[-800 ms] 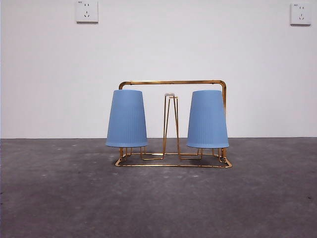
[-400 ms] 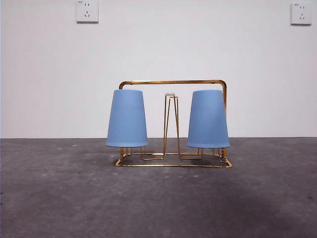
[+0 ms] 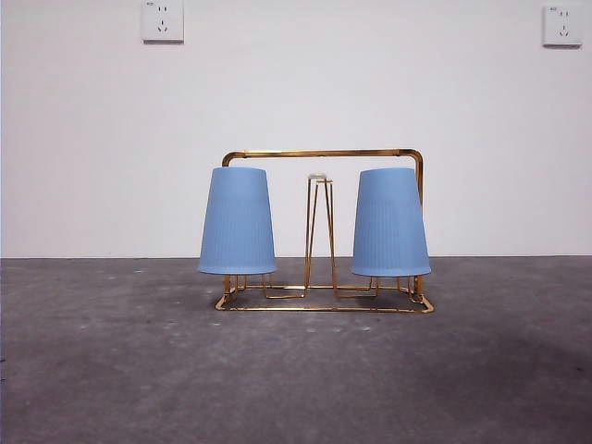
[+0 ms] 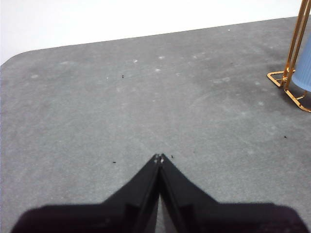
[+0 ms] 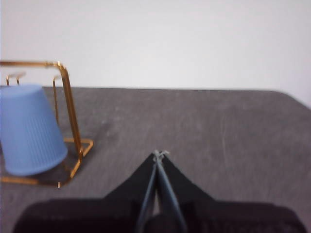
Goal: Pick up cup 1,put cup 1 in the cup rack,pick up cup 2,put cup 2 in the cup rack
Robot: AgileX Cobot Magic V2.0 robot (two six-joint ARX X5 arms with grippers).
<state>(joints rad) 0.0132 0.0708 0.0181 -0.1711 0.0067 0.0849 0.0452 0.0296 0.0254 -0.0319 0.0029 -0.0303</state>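
Two blue ribbed cups hang upside down on the gold wire cup rack [image 3: 324,154] in the front view: one cup [image 3: 237,222] on the left prongs, the other cup [image 3: 389,224] on the right prongs. A bare prong loop [image 3: 318,231] stands between them. My right gripper [image 5: 159,154] is shut and empty, off to the side of the rack [image 5: 70,116], where the nearer cup [image 5: 28,128] shows tilted. My left gripper [image 4: 159,158] is shut and empty over bare table, with a corner of the rack [image 4: 291,53] and a sliver of cup [image 4: 304,68] at the view's edge.
The grey table [image 3: 296,370] runs to a white wall with two sockets [image 3: 162,20] high up. No arm shows in the front view.
The right cup has shifted very slightly to the right on its prongs. Shading on the table has changed; the rack and left cup have not moved.
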